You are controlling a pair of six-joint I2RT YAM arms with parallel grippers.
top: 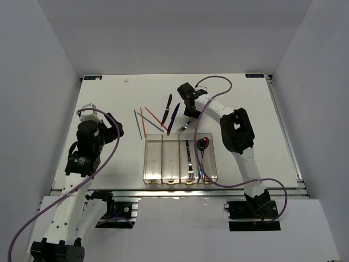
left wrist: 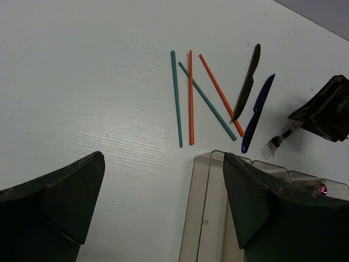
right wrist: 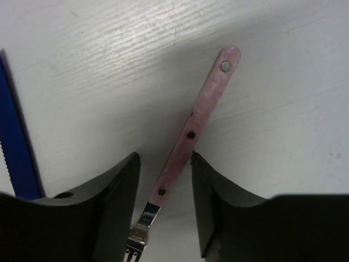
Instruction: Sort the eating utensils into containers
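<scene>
Right hand (right wrist: 163, 158), jaws apart, straddles the flat, mottled-pink, three-rivet handle of the steel-tined fork (right wrist: 204, 103).

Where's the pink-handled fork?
The pink-handled fork lies right of centre in the top view, just beyond the bins, beside the blue knife, its handle between the jaws of the right gripper.
</scene>
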